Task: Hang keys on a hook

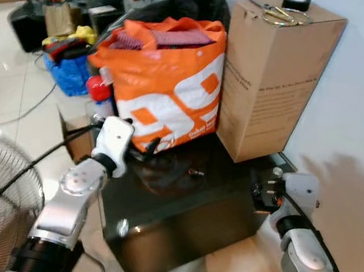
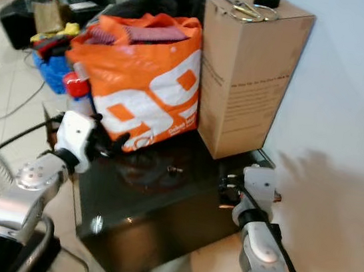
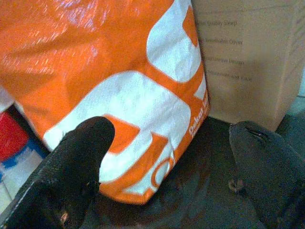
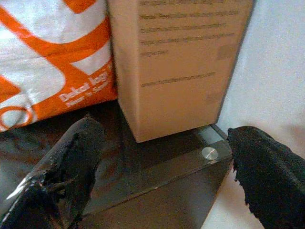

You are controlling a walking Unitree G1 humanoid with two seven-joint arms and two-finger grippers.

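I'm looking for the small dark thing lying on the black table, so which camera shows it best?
The left eye view: the small dark thing lies in the open on the black glass table, before the orange bag. The right eye view shows it similarly. The left wrist view catches a blurred bit near one finger; too small to identify.

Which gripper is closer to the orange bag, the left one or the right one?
Left. The left gripper, open, hovers just before the orange bag over the dark table. The right gripper, open, is at the table's far corner, facing the cardboard box.
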